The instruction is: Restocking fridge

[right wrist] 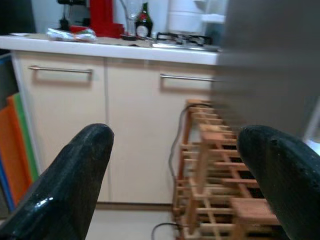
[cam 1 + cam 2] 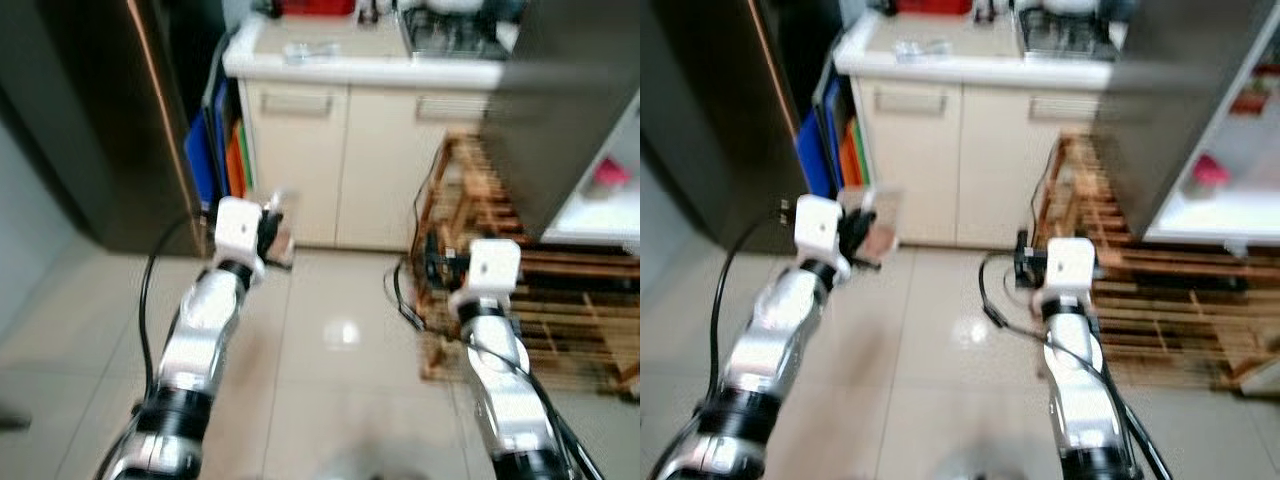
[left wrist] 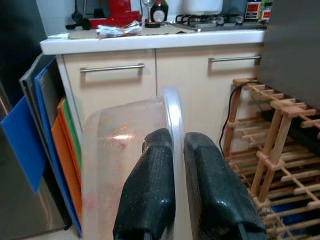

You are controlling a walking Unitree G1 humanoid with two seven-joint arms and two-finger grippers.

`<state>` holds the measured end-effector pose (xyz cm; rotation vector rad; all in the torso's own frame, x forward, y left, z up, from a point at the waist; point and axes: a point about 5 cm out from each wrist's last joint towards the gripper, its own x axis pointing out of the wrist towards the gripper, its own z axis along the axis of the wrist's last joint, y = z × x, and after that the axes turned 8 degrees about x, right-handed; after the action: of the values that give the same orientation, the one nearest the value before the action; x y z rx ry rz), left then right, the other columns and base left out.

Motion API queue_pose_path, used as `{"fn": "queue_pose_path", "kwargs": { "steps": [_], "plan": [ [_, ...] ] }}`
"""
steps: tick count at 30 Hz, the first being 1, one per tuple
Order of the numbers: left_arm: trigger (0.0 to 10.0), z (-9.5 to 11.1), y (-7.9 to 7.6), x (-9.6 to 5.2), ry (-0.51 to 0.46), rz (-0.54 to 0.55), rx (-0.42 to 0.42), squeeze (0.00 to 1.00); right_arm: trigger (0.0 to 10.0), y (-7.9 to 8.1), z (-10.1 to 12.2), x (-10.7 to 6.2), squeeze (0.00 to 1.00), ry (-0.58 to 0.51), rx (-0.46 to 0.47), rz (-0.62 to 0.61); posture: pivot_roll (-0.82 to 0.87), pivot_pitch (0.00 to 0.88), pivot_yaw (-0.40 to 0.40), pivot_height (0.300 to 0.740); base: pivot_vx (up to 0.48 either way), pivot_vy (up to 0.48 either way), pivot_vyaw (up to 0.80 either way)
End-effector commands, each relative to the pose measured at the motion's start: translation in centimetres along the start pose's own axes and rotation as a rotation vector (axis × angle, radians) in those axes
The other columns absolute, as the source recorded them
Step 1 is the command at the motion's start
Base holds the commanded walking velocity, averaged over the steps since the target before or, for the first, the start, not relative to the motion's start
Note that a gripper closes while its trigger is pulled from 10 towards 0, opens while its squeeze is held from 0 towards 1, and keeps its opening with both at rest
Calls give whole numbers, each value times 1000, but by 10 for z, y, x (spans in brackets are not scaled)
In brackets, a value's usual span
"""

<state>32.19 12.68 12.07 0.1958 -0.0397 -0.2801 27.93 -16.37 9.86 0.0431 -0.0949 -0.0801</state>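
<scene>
While the left gripper (image 3: 172, 185) pinches the tub (image 3: 125, 150) by its rim, the fridge (image 2: 600, 200) stands open.
It lies to the robot's right, nearer the right gripper (image 1: 175, 170), spread wide and empty; the tub must cross over.

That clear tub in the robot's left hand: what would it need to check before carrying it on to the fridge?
1. Grip on the clear plastic container: left gripper fingers pinch its rim. Ok.
2. Container level: it looks tilted, held by one edge. Cannot tell if the contents are safe.
3. Right gripper free to help: fingers spread wide, nothing between them. Ok.
4. Fridge open: door stands ajar on the right, white shelf showing. Ok.
5. Path: wooden rack and black cable lie on the floor by the fridge. Not ok.
</scene>
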Motion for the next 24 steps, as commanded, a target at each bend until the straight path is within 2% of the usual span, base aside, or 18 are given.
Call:
{"fn": "queue_pose_path", "kwargs": {
  "steps": [1, 6, 11, 14, 24],
  "plan": [
    [10000, 8, -7, 7, -19, -15, 3, 0, 10000, -7, 3, 1, 0, -11, -11, -19, -128, 0, 19, 740, 307, -368, 0],
    [10000, 14, -5, 14, -37, -16, 2, 0, 10000, -5, 4, 2, 0, -13, -9, -16, -132, 0, 25, 740, 310, -364, 0],
    [10000, 21, -9, 20, -55, -45, 48, 0, 10000, 1, 5, 8, 0, -25, 4, -12, -131, 0, 50, 740, 328, -347, 0],
    [10000, 25, -8, 24, -65, -48, 48, 0, 10000, 5, 7, 12, 0, -36, 17, -16, -133, 0, 58, 740, 330, -345, 0],
    [10000, 29, -11, 21, -108, -61, 30, 0, 10000, 2, 7, 12, 0, -41, 23, -16, -134, 0, 62, 740, 324, -350, 0]
  ]
}}
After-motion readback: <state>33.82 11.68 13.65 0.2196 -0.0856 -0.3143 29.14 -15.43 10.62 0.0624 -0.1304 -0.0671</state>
